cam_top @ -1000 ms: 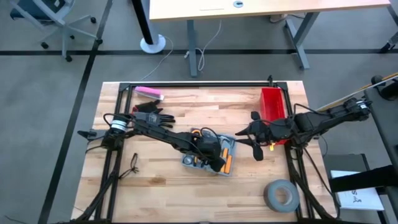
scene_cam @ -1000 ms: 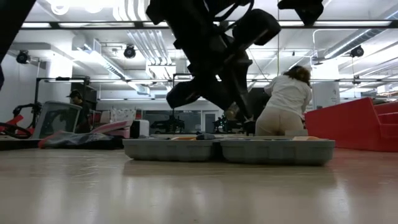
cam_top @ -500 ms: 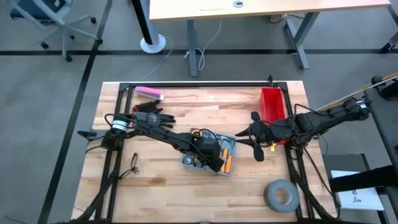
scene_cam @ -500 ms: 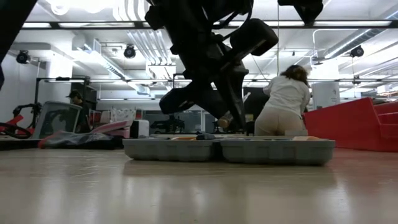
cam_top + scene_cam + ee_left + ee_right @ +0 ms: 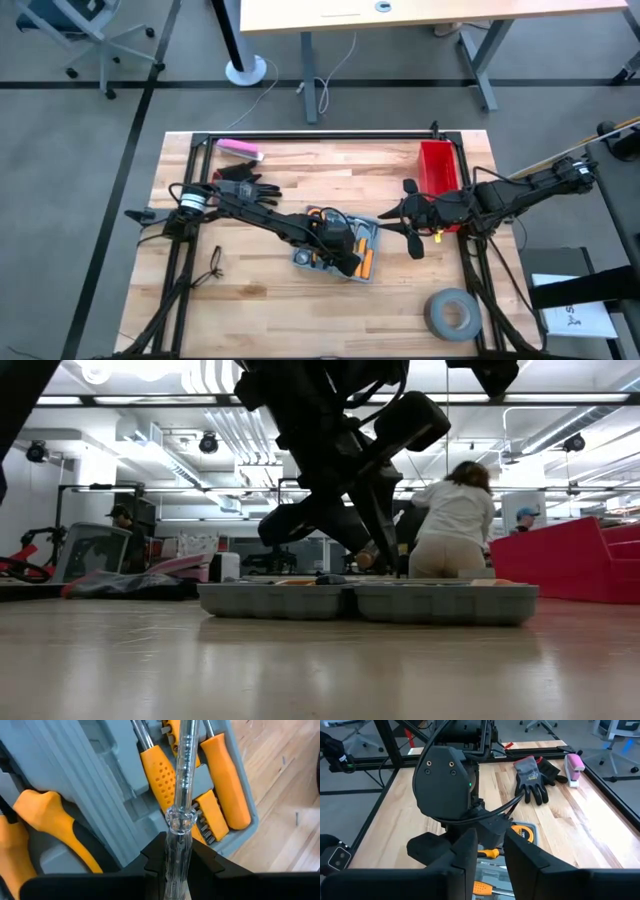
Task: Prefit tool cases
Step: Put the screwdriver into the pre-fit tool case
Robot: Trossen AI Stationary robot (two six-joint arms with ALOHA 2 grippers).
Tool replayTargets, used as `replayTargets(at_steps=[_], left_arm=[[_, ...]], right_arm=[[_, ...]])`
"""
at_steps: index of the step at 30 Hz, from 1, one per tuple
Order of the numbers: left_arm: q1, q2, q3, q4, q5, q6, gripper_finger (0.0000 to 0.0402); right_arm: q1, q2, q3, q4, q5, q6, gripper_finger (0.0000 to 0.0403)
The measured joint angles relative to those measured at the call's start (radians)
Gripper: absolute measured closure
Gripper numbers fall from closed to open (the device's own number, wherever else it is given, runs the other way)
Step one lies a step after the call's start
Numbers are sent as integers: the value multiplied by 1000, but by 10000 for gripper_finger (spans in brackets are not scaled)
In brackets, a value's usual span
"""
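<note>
The grey-blue tool case (image 5: 303, 258) lies opened flat on the wooden table, with orange-handled tools (image 5: 160, 775) in its moulded slots (image 5: 85, 775). In the low view the tool case (image 5: 370, 602) shows as two low trays side by side. My left gripper (image 5: 178, 862) hangs over the case's near right part, slanting down, shut on a clear-handled screwdriver (image 5: 180, 817). My right gripper (image 5: 385, 213) hovers above the table just right of the case. It points at the left arm, open, with nothing between its fingers (image 5: 465, 855). My left gripper pinches the screwdriver's clear handle (image 5: 178, 851) between its two fingers, which lie along the tool. The fingers come slanting down from the table's left. The tool's clear body runs on beyond them over the orange handles; its tip is out of frame.
A red bin (image 5: 438, 165) stands at the table's right edge and a grey tape roll (image 5: 452, 313) at the near right corner. Black gloves (image 5: 245, 185) and a pink object (image 5: 240, 149) lie far left. A yellow tape measure (image 5: 525, 831) sits in the case. People (image 5: 455, 520) stand beyond the table.
My left gripper has rolled a little about its own line above the case, keeping its hold on the screwdriver and its place.
</note>
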Motion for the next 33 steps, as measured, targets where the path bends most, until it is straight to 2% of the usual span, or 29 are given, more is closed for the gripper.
replayTargets(at_steps=[6,15,24,33], left_arm=[[0,3,0,9,0,2,356],[0,39,0,17,22,1,321],[0,35,0,-8,22,6,326],[1,35,19,-68,20,52,327]], right_arm=[[0,0,0,0,0,-1,333],[0,0,0,0,-1,-1,313],[5,0,0,-1,-6,2,302],[33,0,0,-1,-2,5,316]])
